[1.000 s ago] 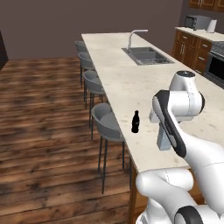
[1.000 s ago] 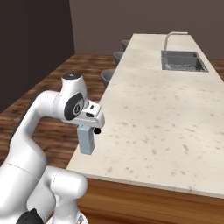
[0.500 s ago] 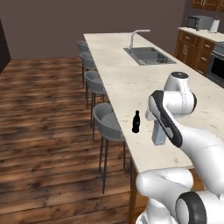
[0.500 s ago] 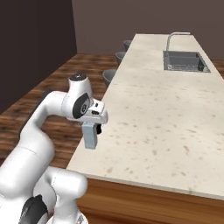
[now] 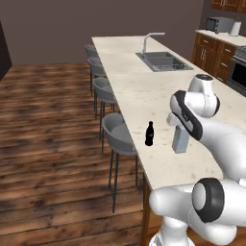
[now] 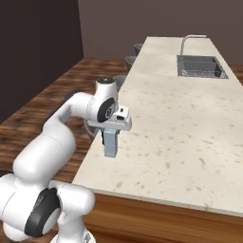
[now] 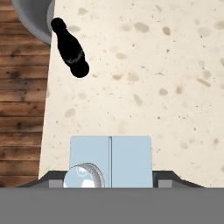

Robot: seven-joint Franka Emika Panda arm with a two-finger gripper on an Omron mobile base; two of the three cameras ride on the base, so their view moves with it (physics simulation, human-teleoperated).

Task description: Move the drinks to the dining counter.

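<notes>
My gripper point(image 5: 178, 129) point(image 6: 113, 133) point(image 7: 110, 177) is shut on the top of a pale blue-grey gable-top carton point(image 5: 180, 140) point(image 6: 110, 144) point(image 7: 111, 159), one finger on each side. The carton is upright, at or just above the dining counter point(image 5: 134, 91) point(image 6: 190, 118) point(image 7: 144, 78), near its front left corner. I cannot tell whether its base touches the stone. A small dark bottle point(image 5: 149, 134) point(image 7: 70, 48) stands on the counter by the stool-side edge, a short way left of the carton.
A sink point(image 5: 163, 61) point(image 6: 199, 66) with a curved faucet point(image 5: 150, 41) is set in the far part of the counter. Grey round stools point(image 5: 117, 132) point(image 7: 33, 17) line its left edge above the wooden floor. Wooden cabinets point(image 5: 214, 53) stand at the back right.
My gripper has carried the carton a little farther in over the counter, away from the near corner. The dark bottle has stayed where it was.
</notes>
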